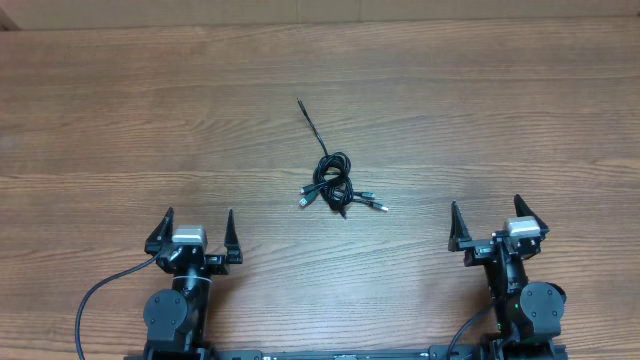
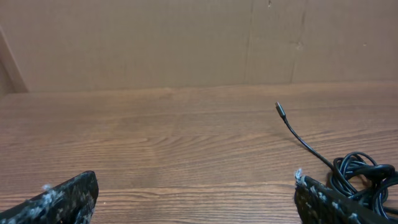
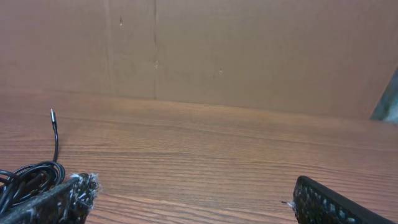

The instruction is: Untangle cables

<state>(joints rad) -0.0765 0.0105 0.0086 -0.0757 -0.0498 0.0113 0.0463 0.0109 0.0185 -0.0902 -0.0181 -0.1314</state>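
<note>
The cables [image 1: 333, 182] lie bunched in a small black knot at the middle of the wooden table, with one loose end running up-left and small plug ends sticking out at the lower left and right. My left gripper [image 1: 195, 231] stands open near the front left, well short of the knot. My right gripper [image 1: 487, 219] stands open near the front right, also apart from it. In the left wrist view the cables [image 2: 360, 174] show at the right edge, behind the right fingertip [image 2: 317, 196]. In the right wrist view the cables [image 3: 28, 177] sit at the lower left.
The wooden table [image 1: 480, 110] stretches wide around the knot. A brown cardboard wall [image 2: 186, 43] stands along the table's far edge. Thicker black arm cables [image 1: 100, 295] hang by the arm bases at the front.
</note>
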